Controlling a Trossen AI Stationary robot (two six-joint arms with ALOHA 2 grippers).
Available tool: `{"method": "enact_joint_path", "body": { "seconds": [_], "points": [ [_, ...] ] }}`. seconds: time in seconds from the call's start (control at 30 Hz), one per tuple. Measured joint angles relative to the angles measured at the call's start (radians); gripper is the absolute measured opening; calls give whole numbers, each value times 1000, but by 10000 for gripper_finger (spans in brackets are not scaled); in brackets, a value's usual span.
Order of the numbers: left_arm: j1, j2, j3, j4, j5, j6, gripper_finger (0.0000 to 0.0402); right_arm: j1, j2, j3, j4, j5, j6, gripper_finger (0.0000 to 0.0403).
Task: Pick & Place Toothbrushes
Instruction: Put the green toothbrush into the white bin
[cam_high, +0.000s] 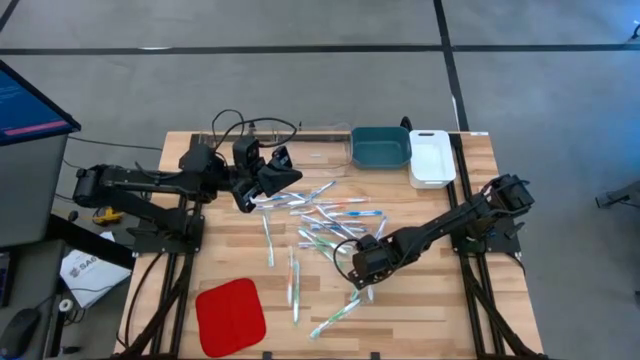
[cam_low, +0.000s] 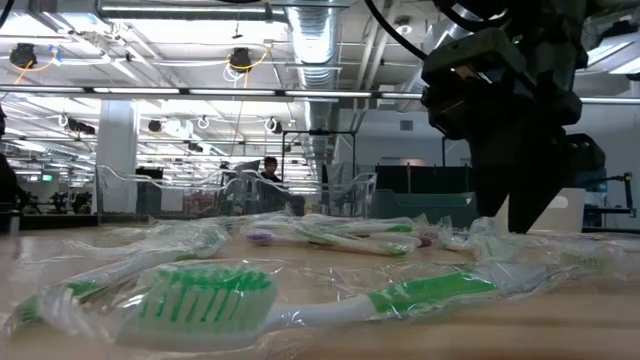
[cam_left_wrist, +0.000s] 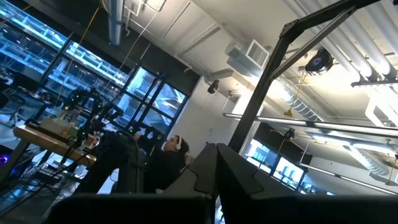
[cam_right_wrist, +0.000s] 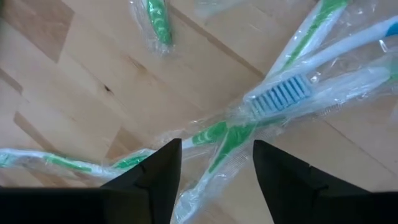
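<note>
The toothbrushes (cam_high: 320, 225) lie scattered across the middle of my wooden table (cam_high: 430, 320), each a thin stick sealed in a crinkled clear wrapper. Their long axes run every way: those nearest the bins lie mostly across the table, fanned and crossing, while 2 or 3 nearer the red pad (cam_high: 230, 315) lie lengthwise, front to back. One green brush (cam_low: 300, 300) lies flat close to the low camera, its bristled head toward that picture's left and handle to the right.

My right claw (cam_right_wrist: 216, 163) is down over the pile's near edge, fingers (cam_right_wrist: 283, 177) parted with a clear gap between them. Through that gap I see 2 green-handled brushes (cam_right_wrist: 227, 134) crossing, and just past them a blue-bristled head (cam_right_wrist: 280, 96) facing up. I grasp nothing; whether my fingertips touch the wrappers I cannot tell.

My left claw (cam_high: 280, 170) waits clenched and empty above the table's far left, beside the clear bin (cam_high: 325, 140), tipped up toward the ceiling.

The bins stand in a row at the far edge: clear, teal (cam_high: 381, 147), white (cam_high: 432, 160), all smooth rounded plastic rectangles. The pad is flat, square, with soft corners.
</note>
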Motion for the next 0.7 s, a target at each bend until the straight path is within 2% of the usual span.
{"method": "enact_joint_path", "body": {
  "seconds": [0.4, 0.57, 0.7],
  "points": [
    [0, 0, 0, -2, 0, 0, 2, 20, -1, -71, 71, -1, 80, 194],
    [0, 0, 0, -3, -6, 0, 2, 19, -1, -72, 69, -1, 72, 177],
    [0, 0, 0, -4, -13, 0, 2, 18, -1, -72, 66, -2, 72, 146]
  ]
}}
